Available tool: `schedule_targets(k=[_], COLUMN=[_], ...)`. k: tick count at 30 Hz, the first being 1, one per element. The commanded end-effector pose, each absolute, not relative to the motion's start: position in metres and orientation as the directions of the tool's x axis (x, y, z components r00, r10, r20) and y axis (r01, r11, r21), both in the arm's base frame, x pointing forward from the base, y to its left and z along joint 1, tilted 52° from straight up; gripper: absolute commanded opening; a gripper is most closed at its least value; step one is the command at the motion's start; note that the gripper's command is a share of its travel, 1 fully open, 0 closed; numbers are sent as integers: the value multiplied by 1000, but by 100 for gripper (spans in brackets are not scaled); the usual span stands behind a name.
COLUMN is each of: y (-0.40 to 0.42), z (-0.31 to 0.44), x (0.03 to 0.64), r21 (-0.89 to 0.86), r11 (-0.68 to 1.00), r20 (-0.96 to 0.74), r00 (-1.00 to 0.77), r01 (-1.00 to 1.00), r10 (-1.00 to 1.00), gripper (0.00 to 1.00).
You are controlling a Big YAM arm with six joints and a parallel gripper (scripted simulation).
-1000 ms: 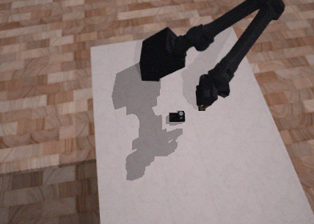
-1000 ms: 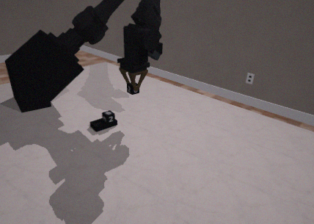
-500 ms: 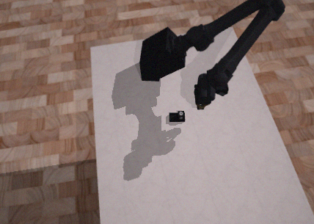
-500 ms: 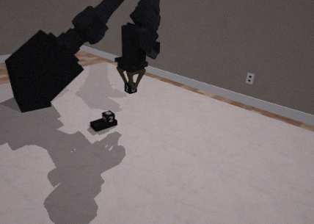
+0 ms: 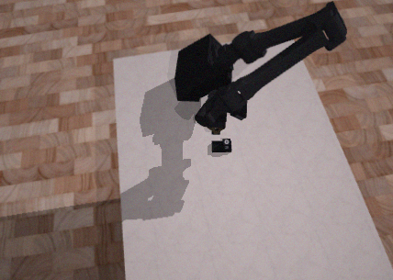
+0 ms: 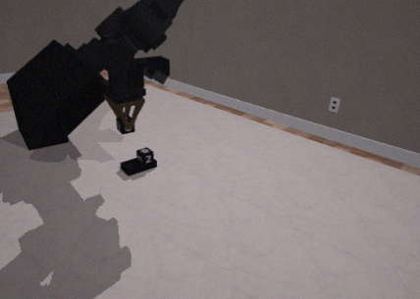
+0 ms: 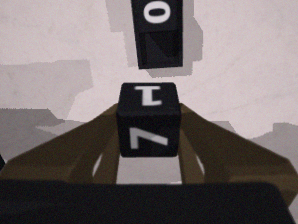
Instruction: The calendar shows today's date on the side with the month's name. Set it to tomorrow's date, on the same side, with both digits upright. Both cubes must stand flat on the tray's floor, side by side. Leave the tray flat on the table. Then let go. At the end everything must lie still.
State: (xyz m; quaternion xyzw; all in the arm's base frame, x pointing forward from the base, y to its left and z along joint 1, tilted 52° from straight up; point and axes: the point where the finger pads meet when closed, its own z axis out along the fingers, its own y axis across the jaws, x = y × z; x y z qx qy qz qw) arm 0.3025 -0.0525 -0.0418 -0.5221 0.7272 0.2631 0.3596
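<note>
A small black tray (image 5: pixel 216 148) (image 6: pixel 130 168) (image 7: pixel 160 61) lies flat on the white table. One black cube (image 5: pixel 226 143) (image 6: pixel 145 156) (image 7: pixel 156 12) stands in its right half, with 0 on top and 2 on the front side; the other half is empty. My gripper (image 5: pixel 215 130) (image 6: pixel 127 125) (image 7: pixel 148 112) is shut on the second black cube (image 7: pixel 148 107) and holds it in the air, just above and behind the tray. In the wrist view this cube shows a 1 on the far face and a 7 on the near face.
The arm's black base box (image 5: pixel 197 73) (image 6: pixel 44 93) stands at the table's back, close behind the tray. The white table top (image 5: pixel 275 191) (image 6: pixel 270 204) stretches out in front and to the right. Wood floor surrounds the table.
</note>
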Motion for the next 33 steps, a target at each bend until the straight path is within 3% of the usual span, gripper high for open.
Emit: schedule_targets(k=[1, 33], y=[-62, -12], z=[-25, -68], x=[328, 323], r21=[-119, -52], r11=[263, 279], r20=[-777, -794], r00=[-75, -130], r01=[-957, -959], r10=[-625, -594], gripper=[27, 27])
